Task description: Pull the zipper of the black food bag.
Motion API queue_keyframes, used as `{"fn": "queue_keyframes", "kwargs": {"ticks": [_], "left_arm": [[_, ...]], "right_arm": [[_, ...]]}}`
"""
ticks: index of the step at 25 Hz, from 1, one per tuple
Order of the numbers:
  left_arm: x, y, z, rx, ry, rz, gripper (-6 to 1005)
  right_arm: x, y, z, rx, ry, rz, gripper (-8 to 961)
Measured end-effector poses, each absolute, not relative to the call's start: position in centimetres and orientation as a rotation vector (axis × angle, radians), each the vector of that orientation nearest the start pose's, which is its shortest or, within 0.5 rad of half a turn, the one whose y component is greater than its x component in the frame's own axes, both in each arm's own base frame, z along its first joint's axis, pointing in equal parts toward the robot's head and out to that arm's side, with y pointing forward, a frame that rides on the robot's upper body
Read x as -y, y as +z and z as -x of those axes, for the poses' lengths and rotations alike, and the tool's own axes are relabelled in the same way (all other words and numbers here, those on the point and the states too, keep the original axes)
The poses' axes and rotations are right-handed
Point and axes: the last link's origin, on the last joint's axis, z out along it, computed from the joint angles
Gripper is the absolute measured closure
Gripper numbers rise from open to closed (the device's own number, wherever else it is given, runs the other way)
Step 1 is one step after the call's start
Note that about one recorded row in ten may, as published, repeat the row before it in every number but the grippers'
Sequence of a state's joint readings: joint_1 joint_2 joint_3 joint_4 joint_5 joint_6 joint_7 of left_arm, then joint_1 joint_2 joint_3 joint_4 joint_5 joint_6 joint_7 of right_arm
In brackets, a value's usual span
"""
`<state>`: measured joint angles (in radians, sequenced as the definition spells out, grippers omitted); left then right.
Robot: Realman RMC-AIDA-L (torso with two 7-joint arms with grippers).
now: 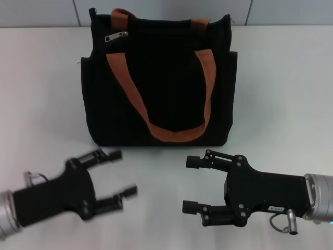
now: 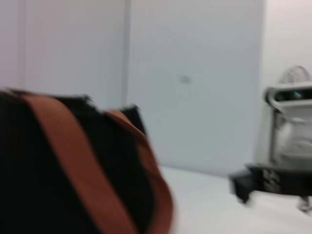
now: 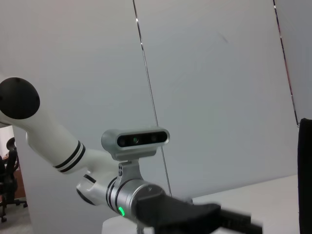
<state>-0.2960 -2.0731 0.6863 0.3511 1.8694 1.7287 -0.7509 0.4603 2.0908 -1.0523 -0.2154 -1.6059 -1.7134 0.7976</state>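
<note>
Head view shows the left end effector [image 1: 115, 178] nearest the robot on the left, low over the white counter [image 1: 281, 94], its two black fingers spread wide apart and holding nothing, angled up and toward the middle. Level with it on the right, the right end effector [image 1: 191, 184] lies with its fingers pointing toward the left one, likewise parted and empty; the two sets of fingertips are near each other but not touching. Just beyond both stands the black food bag [image 1: 161, 78], upright on the counter and apart from either end effector, its near face crossed by an orange-brown strap handle [image 1: 125, 83] that loops down to near the bag's base, with a second strap [image 1: 123, 12] showing over the top edge. Up near the bag's top left corner sits the zipper [image 1: 116, 36], a small silver pull tab lying slanted on the black zip line. From the left wrist view the bag [image 2: 29, 185] fills the near side, blurred, and from the right wrist view the left arm's white body [image 3: 53, 141] appears against a pale wall [image 3: 219, 87].
</note>
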Motion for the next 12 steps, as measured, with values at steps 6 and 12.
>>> {"fn": "queue_keyframes", "kwargs": {"ticks": [6, 12], "left_arm": [[-22.6, 0.7, 32.1, 0.401, -1.102, 2.224, 186], [-24.6, 3.2, 33.2, 0.494, -1.143, 1.902, 186]], "right_arm": [[-23.5, -7.4, -25.3, -0.345, 1.18, 2.819, 126], [-23.0, -7.6, -25.4, -0.398, 1.206, 2.807, 129]]}}
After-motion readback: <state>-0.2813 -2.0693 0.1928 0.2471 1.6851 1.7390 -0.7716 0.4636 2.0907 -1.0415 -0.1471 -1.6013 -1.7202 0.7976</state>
